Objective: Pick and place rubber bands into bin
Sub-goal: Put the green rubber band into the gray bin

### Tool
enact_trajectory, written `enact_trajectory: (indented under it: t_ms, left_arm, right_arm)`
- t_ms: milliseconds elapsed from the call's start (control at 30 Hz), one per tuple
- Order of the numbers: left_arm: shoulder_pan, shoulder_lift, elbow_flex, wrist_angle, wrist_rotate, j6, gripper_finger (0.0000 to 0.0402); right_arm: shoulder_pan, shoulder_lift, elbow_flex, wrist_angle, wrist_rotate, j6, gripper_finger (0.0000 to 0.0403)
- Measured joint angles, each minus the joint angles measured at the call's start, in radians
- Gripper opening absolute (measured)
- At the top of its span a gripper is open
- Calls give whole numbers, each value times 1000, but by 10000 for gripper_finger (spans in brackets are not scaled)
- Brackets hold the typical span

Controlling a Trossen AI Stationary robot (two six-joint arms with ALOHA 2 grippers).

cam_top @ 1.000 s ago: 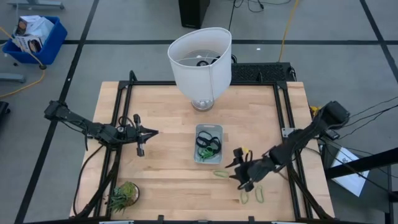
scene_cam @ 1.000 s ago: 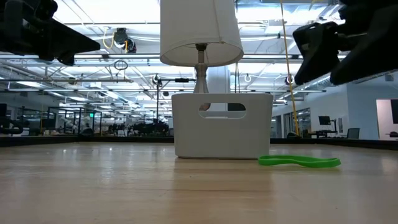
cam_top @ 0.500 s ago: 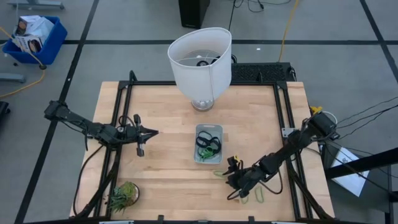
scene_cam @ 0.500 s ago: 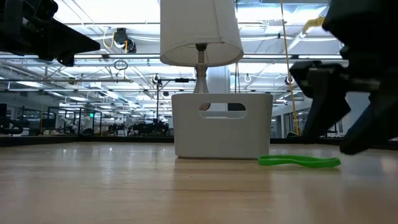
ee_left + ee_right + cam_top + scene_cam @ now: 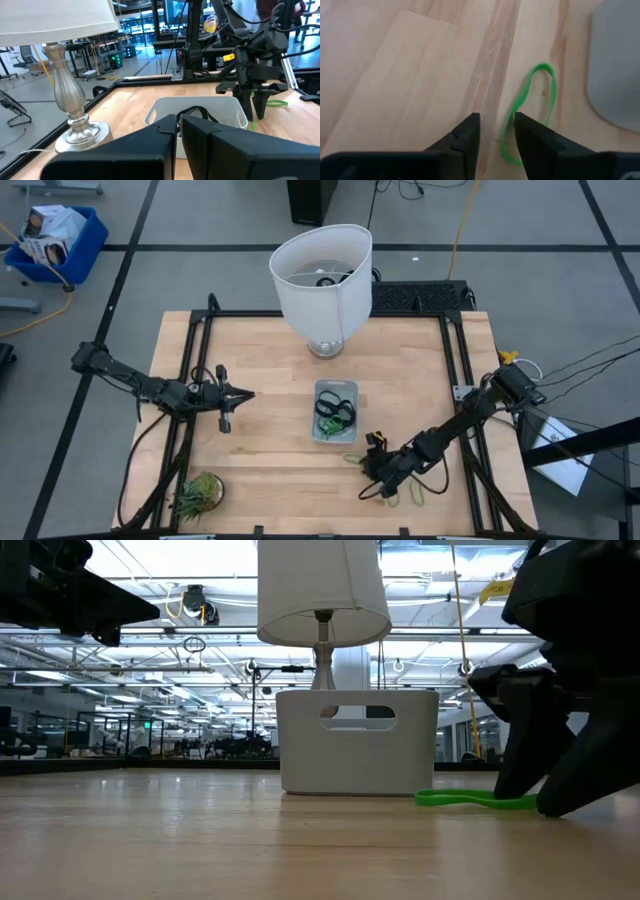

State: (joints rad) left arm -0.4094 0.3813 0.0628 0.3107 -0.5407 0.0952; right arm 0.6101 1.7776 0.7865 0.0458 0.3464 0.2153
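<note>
My high camera looks straight down on the pale wooden table. My low one sits at tabletop level, facing the small translucent pale-blue plastic bin side-on. The left wrist camera views that bin from nearby; the right wrist camera hovers close above the boards beside it.

We see a pale, light-wood counter with straight grain and a black frame at its edges. The lampshade is white, on a silvery metal base. The bin is translucent pale blue from above and looks whitish in the low view; inside it lie dark and light-green rubber bands. Another bright green band lies on the wood. Both arms and the right pincer are black, with a yellow tag. The spiky plant is green.
</note>
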Motion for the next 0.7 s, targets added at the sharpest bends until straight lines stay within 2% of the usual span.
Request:
enact_trajectory:
  t_ms: [200, 300, 500, 700]
  left_arm:
    - [0, 0, 0, 1, 0, 0, 33]
    - [0, 0, 0, 1, 0, 0, 33]
    - [0, 0, 0, 1, 0, -5, 33]
    - [0, 0, 0, 1, 0, -4, 33]
  right_arm:
    - [-42, 1, -1, -39, -115, 58, 45]
    - [-48, -1, -2, -34, -112, 49, 8]
    - [-46, -68, -6, -27, -77, -20, 1]
    - [-39, -277, 2, -93, 12, -90, 0]
